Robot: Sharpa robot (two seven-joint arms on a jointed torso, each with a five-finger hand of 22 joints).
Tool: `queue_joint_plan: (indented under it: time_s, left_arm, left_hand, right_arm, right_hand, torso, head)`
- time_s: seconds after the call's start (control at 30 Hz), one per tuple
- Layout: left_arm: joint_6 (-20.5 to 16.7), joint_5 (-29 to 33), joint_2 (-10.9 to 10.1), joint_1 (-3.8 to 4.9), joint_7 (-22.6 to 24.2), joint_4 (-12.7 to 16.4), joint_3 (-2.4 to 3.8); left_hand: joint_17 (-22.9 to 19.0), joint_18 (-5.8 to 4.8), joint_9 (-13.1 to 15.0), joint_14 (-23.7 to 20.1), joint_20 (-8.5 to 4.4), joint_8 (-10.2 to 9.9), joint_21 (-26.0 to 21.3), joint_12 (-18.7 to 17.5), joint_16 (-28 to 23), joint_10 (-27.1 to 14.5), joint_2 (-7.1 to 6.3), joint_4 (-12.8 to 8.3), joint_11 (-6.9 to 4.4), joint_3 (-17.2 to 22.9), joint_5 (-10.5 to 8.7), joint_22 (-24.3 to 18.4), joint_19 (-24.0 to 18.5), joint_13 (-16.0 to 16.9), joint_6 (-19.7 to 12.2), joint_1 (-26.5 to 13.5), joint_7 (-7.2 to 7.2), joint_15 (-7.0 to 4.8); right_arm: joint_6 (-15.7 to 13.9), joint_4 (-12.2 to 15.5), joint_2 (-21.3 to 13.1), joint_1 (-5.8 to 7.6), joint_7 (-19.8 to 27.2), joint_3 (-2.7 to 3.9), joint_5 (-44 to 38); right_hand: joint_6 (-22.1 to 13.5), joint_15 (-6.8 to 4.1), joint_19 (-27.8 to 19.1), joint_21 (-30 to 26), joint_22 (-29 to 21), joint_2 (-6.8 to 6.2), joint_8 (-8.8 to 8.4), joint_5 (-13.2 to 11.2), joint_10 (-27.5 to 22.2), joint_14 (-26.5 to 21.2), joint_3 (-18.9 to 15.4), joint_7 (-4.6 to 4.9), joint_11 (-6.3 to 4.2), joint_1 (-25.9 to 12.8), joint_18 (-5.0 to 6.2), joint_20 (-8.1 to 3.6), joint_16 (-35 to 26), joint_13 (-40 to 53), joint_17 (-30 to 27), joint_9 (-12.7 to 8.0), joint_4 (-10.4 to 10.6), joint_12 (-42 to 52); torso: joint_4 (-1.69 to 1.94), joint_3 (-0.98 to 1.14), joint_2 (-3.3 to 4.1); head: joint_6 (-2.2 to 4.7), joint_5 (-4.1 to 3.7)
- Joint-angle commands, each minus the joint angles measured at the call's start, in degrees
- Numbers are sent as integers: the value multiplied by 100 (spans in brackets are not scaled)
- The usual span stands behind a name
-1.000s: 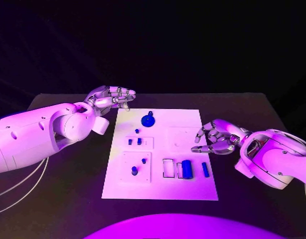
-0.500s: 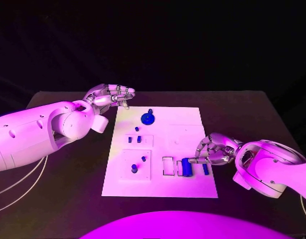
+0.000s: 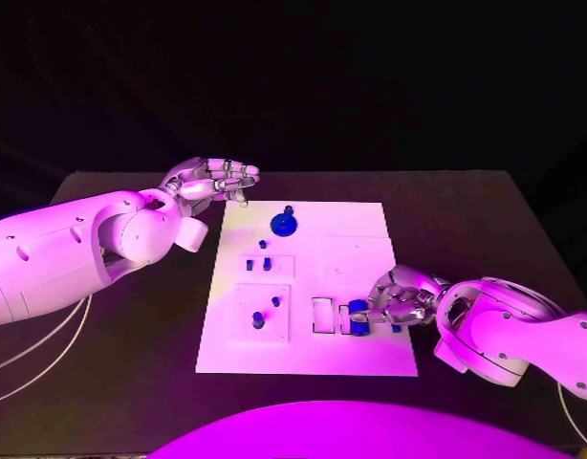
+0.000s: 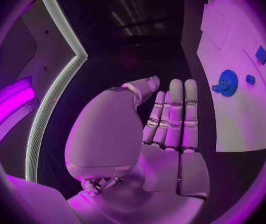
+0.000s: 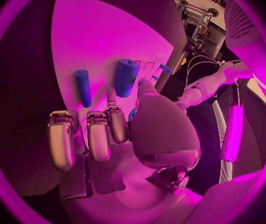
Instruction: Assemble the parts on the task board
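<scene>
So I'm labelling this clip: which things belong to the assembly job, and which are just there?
Job:
task board
blue gear
thick blue cylinder
thin blue peg
right hand, over the cylinders

Just there:
black table
left hand, holding nothing

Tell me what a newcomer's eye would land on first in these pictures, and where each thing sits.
First the white task board in the middle of the black table, dotted with small blue parts. At its near right, the right hand reaches over a thick blue cylinder; whether it grips it cannot be told. At the far left corner, the left hand hovers empty off the board, near a blue gear.
</scene>
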Motion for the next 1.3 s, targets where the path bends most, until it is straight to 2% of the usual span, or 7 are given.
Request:
queue_joint_plan:
  time_s: [0.03,0.33,0.53,0.73,0.83,1.03,1.3]
  left_arm:
    - [103,37,4,1,29,16,3]
    - [146,37,0,1,24,18,3]
    - [147,37,-5,1,21,21,3]
    - [145,37,-11,1,19,21,3]
    - [146,37,-10,1,15,19,3]
    - [146,37,-8,1,7,15,3]
    - [142,25,7,1,6,2,3]
  left_hand:
    - [-9,81,6,-20,4,-12,-11,20,-30,-54,2,-27,4,1,34,-5,-33,-5,-25,-75,152,34]
    - [-10,82,7,-21,5,-11,-13,22,-30,-56,7,-25,4,2,35,-6,-34,-5,-25,-80,151,35]
    - [-10,82,7,-22,5,-10,-14,24,-31,-58,10,-27,4,4,37,-7,-35,-5,-25,-79,150,34]
    - [-10,82,7,-22,5,-10,-14,24,-31,-58,10,-27,4,4,37,-7,-35,-5,-25,-79,150,34]
    - [-10,82,7,-22,5,-10,-14,24,-31,-58,10,-27,4,4,37,-7,-35,-5,-25,-79,150,34]
    - [-12,85,9,-29,4,-8,-17,32,-33,-69,9,-49,2,13,42,-9,-36,-5,-29,-67,149,31]
    - [-12,85,9,-29,4,-8,-17,32,-33,-69,9,-49,2,13,42,-9,-36,-5,-29,-67,149,31]
  right_arm:
    - [36,-19,41,-34,-127,-3,10]
    - [97,-85,133,-100,-228,-9,-151]
    - [129,-123,202,-129,-267,-14,-256]
    - [-93,-102,178,-145,-251,-16,-275]
    - [-304,-51,127,-148,-215,-16,-160]
    - [-706,97,2,-122,-97,-15,69]
    - [-940,312,-90,51,41,-10,385]
  right_hand:
    - [89,-57,527,3,1426,20,28,-43,6,500,-48,-6,-42,-28,-18,-11,-17,443,1107,17,-4,-16]
    - [177,-99,528,5,1427,-5,52,-101,18,499,-45,-51,-86,160,-19,-51,-28,423,1093,36,-25,-46]
    - [214,-128,529,3,1427,36,22,-1,31,499,67,-74,-113,739,-19,-85,-37,413,1089,29,-95,-71]
    - [326,-160,526,-18,1423,102,-90,73,35,495,510,-110,-150,1304,-15,-115,-55,405,1066,-56,-41,-104]
    - [401,-179,531,3,1429,36,-137,476,66,502,701,-132,-171,1336,-20,-134,-44,438,1093,-97,-25,-81]
    - [527,-202,543,48,1443,-98,-220,908,120,510,1204,-160,-200,1153,-29,-159,-34,494,1123,-157,-23,-45]
    - [566,-210,543,44,1442,-185,-235,956,132,509,1440,-169,-206,1033,-29,-165,-37,502,1120,-162,-27,-46]
  torso:
    - [1,0,-2]
    - [1,-7,-4]
    - [7,-8,-6]
    - [2,-11,-12]
    - [6,-8,-11]
    - [-3,-11,-11]
    - [-2,-11,-11]
  head:
    - [-8,-18]
    - [-18,-20]
    - [-28,-32]
    - [-24,-36]
    - [-19,-36]
    - [-11,-33]
    - [11,-57]
